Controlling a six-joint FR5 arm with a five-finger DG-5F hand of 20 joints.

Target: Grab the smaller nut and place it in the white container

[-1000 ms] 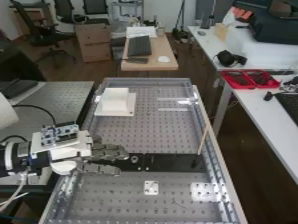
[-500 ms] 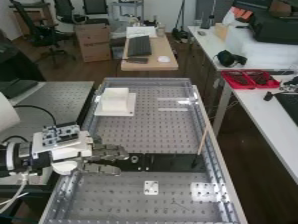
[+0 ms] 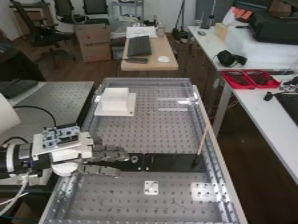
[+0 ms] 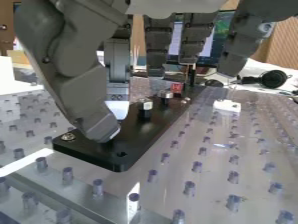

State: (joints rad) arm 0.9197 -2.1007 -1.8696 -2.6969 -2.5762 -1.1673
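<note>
Nearest the camera in the high view, a small white plate (image 3: 151,187) lies on the perforated bench top (image 3: 173,202), apart from the work and probably not needed. Just beyond, the hand (image 3: 100,155) is slightly open and empty over one end of the long black plate (image 3: 174,162), its thumb parted from its fingers, presumably so a nut can fit between them. The wrist view has two metal nuts (image 4: 145,105) on dark posts on that plate; the posts likely lift them clear for pinching. One of them should be the smaller nut, but I cannot tell which, so that choice must come before closing and lifting. Farther up the bench, the white container (image 3: 115,97) sits on a flat white base (image 3: 130,107), well apart from the plate, probably leaving room to carry the nut over and release it.
</note>
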